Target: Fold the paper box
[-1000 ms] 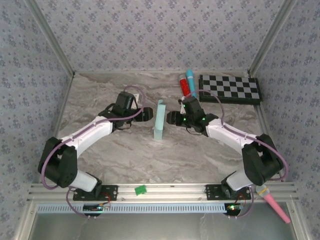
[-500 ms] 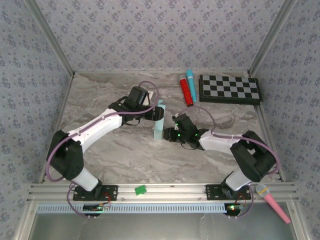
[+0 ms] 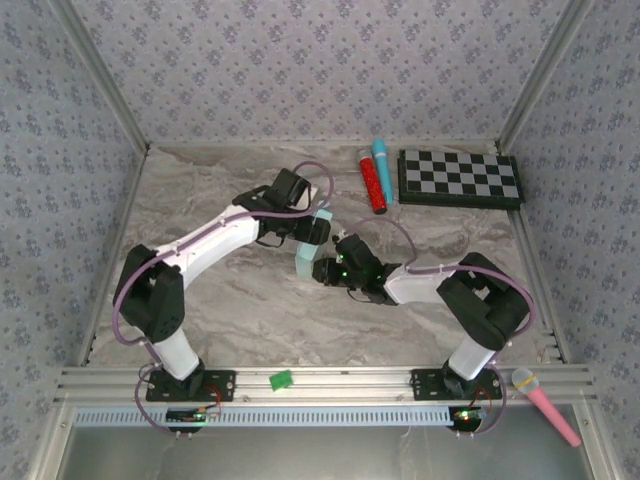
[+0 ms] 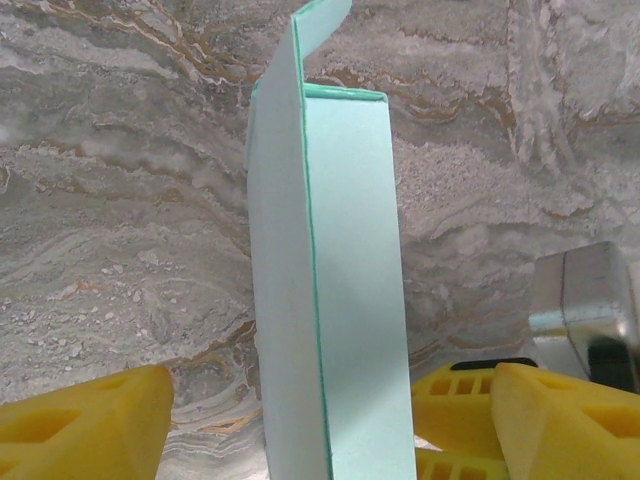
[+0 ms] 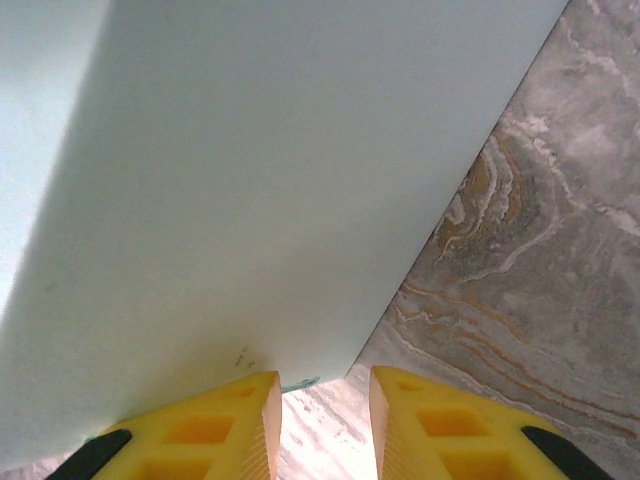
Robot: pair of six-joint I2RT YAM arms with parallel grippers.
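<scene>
I am closing both arms in on the paper box point(image 3: 303, 262), which is standing on edge in the middle of the table point(image 3: 230, 300). My left pincer point(image 4: 300, 400) is now straddling it with jaws wide, not clamping. My right pincer point(image 5: 322, 400) is narrowing to a slit, holding nothing, and nosing at the box's lower corner. I am probably bracing it for a fold.

paper box point(image 4: 340, 300): pale mint | table point(image 3: 200, 200): grey-brown marble veining | checkerboard point(image 3: 460, 178): black-white squares

The paper box point(image 4: 345, 300) is thin, smooth, matt card. The worktop point(image 4: 120, 220) under it looks like grey marble stone.
</scene>
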